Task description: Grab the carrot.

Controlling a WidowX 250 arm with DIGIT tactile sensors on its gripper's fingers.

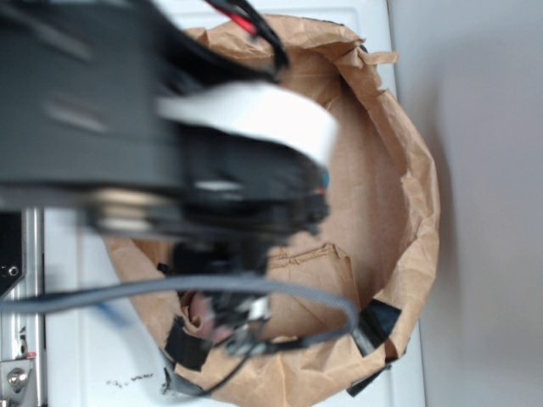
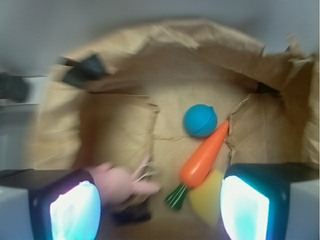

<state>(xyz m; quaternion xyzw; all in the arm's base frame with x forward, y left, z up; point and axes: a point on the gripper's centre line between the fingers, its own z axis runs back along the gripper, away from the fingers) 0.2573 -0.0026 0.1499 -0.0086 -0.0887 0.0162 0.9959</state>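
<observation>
In the wrist view the orange carrot (image 2: 202,157) lies slanted on the floor of a brown paper bag (image 2: 120,125), its green stem end (image 2: 176,196) pointing down-left. My gripper (image 2: 160,212) is open and empty, hovering above the bag. Its left finger (image 2: 75,210) and right finger (image 2: 245,207) stand wide apart. The carrot's stem lies between them, nearer the right finger. In the exterior view the arm hides the carrot, and the gripper (image 1: 233,318) hangs above the bag.
A blue ball (image 2: 200,120) touches the carrot's tip. A yellow sponge block (image 2: 207,200) lies under the carrot's thick end. A pink plush bunny (image 2: 120,182) lies by the left finger. The bag's crumpled walls (image 1: 416,195) ring everything. The bag stands on a white surface (image 1: 85,356).
</observation>
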